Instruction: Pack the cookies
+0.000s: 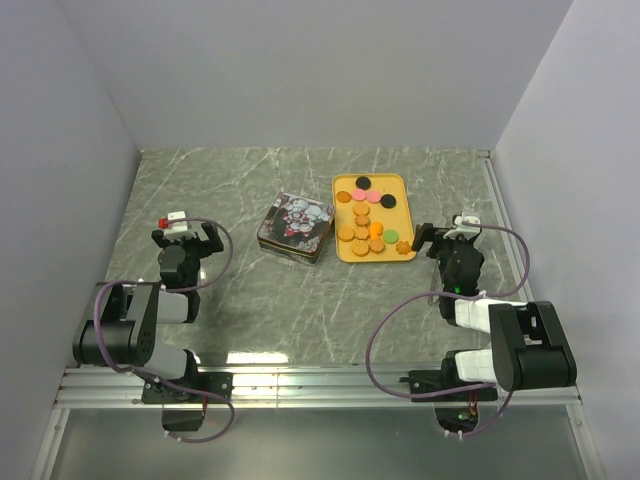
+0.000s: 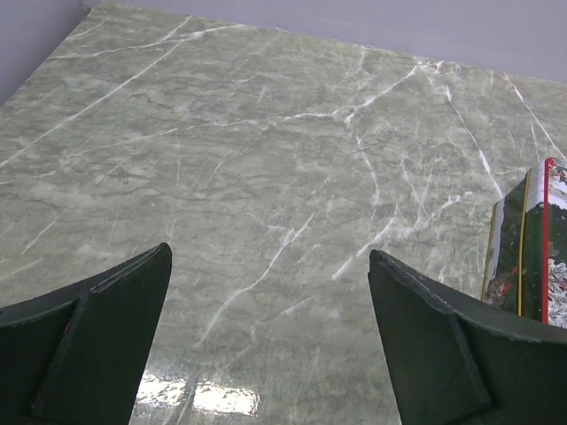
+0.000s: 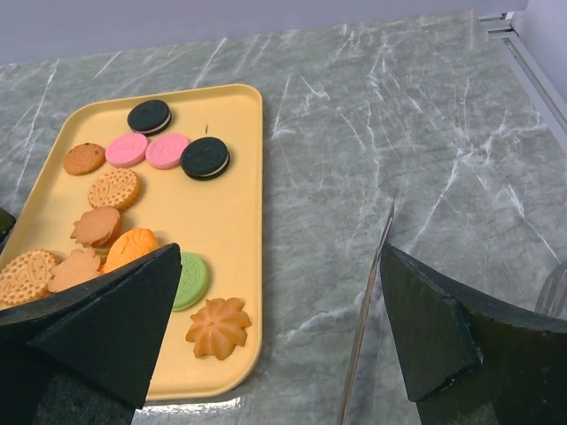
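Two arms: one sits at each side of the table in what looks like a ready pose, touching nothing.
Left gripper: its fingers are spread wide and empty, low over bare marble. The tin is just to its right, so this arm is probably meant to handle it.
Right gripper: its fingers are equally wide apart and hold nothing. It faces the near right corner of the tray, suited to picking.
Cookies: all lie loose on the yellow tray. The black and pink ones are toward the far end, and a green one and a flower-shaped one are nearest the right gripper.
Tray position: it sits just right of the tin, which keeps transfers short.
Tin state: it appears closed and lies between the arms. It is likely the container, so it would need opening first.
Progress: nothing looks packed yet.
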Controlling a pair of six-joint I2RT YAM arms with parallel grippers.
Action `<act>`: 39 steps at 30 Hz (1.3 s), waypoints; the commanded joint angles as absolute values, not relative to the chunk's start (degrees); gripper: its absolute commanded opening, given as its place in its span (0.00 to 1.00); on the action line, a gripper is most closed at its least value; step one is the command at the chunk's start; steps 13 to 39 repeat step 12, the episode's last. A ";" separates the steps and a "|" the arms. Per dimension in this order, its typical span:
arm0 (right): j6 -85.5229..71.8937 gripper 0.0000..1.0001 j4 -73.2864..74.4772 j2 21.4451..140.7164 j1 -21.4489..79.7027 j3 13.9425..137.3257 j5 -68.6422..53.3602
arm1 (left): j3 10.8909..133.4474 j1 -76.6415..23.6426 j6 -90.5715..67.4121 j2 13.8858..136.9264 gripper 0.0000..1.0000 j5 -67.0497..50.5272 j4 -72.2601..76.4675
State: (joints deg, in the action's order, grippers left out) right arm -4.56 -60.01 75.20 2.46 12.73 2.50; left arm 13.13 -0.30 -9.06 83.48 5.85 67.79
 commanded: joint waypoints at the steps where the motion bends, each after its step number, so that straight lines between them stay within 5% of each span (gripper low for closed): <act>1: -3.69 1.00 -63.46 74.36 2.20 12.48 2.99 | 14.59 -0.18 -8.61 83.67 0.99 4.83 68.73; 39: -3.60 1.00 -63.46 74.27 2.20 12.48 2.99 | 14.51 -0.09 -8.61 83.67 1.00 4.48 68.73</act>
